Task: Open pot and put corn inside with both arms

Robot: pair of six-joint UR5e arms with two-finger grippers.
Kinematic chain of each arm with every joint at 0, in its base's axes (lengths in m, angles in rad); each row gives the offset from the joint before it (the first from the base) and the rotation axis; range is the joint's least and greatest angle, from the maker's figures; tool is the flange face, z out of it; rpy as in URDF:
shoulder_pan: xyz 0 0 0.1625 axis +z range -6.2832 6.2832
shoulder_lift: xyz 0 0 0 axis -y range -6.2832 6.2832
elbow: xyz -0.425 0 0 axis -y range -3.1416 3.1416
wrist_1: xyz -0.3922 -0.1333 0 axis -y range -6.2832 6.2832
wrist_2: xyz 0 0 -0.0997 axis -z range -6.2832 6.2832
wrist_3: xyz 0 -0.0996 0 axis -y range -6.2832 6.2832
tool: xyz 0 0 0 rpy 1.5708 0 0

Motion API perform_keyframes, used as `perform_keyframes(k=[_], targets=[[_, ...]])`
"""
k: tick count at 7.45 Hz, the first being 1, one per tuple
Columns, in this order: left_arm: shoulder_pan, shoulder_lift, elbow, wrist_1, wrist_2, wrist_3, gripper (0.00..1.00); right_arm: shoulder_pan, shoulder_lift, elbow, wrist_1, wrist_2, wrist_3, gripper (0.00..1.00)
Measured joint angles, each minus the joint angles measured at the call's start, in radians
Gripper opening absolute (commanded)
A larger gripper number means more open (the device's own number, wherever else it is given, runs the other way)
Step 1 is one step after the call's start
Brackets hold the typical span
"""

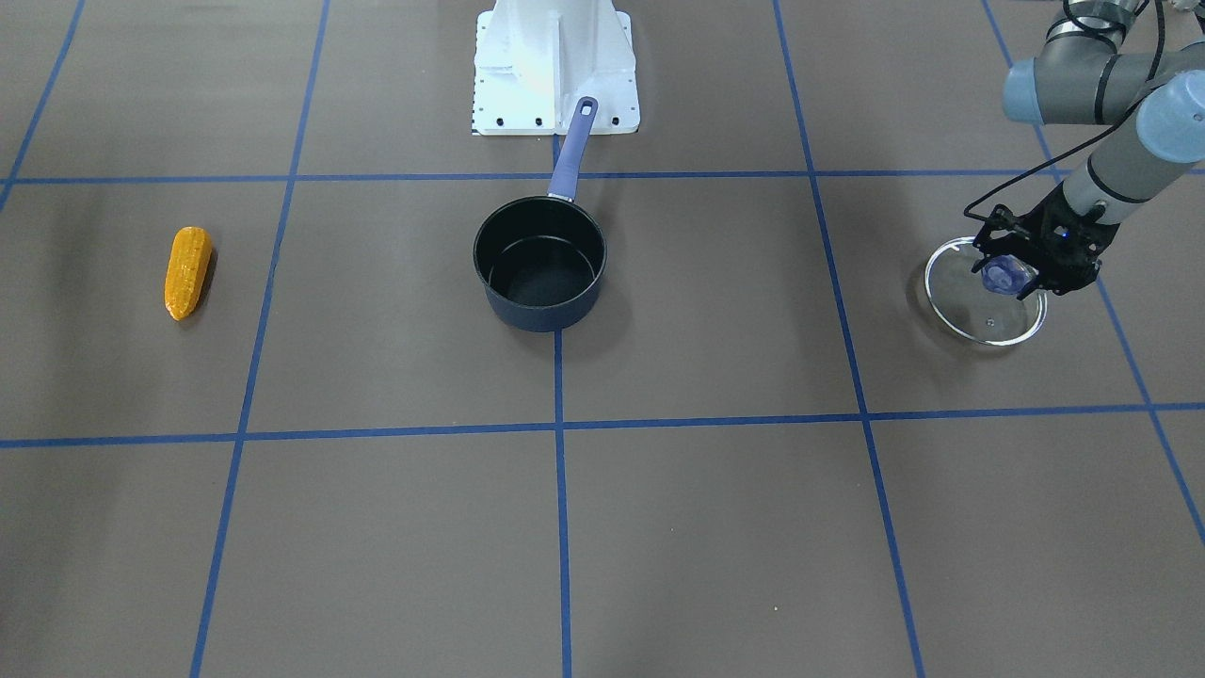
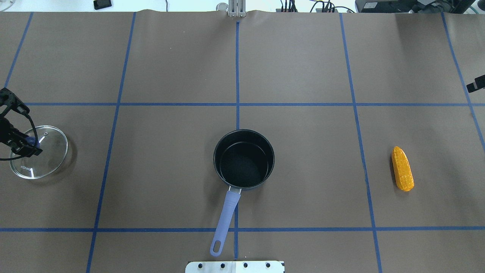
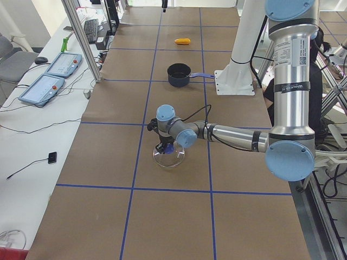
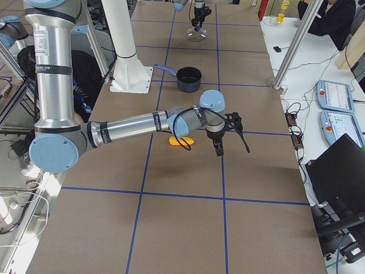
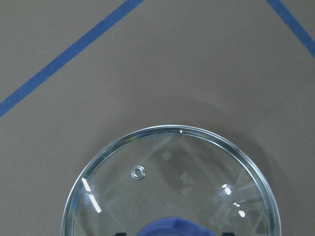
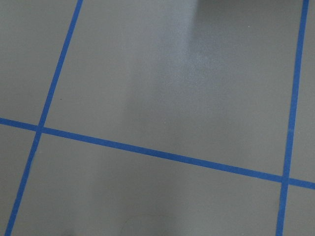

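The pot [image 1: 539, 264] stands open and empty at the table's middle, its periwinkle handle [image 2: 226, 212] pointing toward the robot base. The corn [image 2: 402, 168] lies alone on the robot's right side. The glass lid [image 2: 49, 159] rests flat on the table at the far left. My left gripper [image 1: 1009, 275] straddles the lid's blue knob [image 5: 172, 228]; in the left wrist view the fingertips [image 5: 122, 233] show slightly outside the knob. My right gripper [image 4: 218, 149] hovers above the table near the corn [image 4: 181, 141]; I cannot tell if it is open or shut.
The white robot base [image 1: 555, 66] stands behind the pot's handle. Blue tape lines grid the brown table cover. The right wrist view shows only bare table and tape. Operator desks with pendants [image 3: 57, 65] lie beyond the far edge.
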Motion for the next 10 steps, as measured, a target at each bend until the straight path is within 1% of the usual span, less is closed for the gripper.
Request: perform_keyframes(k=[3, 4, 5, 7, 8, 10], targets=[[-0.003, -0.003, 0.010, -0.032, 0.000, -0.004, 0.99, -0.001, 0.000, -0.001, 0.000, 0.001, 0.000, 1.00], [-0.024, -0.011, 0.004, -0.023, -0.003, -0.006, 0.99, -0.001, 0.000, -0.001, 0.000, 0.001, 0.000, 1.00], [-0.083, -0.036, 0.000, 0.030, -0.011, -0.004, 0.99, -0.001, 0.000, -0.001, 0.000, 0.001, 0.001, 1.00], [-0.245, -0.076, -0.001, 0.147, -0.045, 0.003, 0.99, -0.003, 0.000, -0.001, -0.001, 0.002, 0.002, 1.00], [-0.331, -0.069, 0.017, 0.176, -0.083, 0.003, 0.99, -0.005, 0.001, -0.001, -0.001, 0.004, 0.005, 1.00], [-0.484, -0.042, 0.108, 0.204, -0.164, 0.004, 0.98, -0.020, 0.006, 0.014, 0.001, 0.005, 0.048, 1.00]])
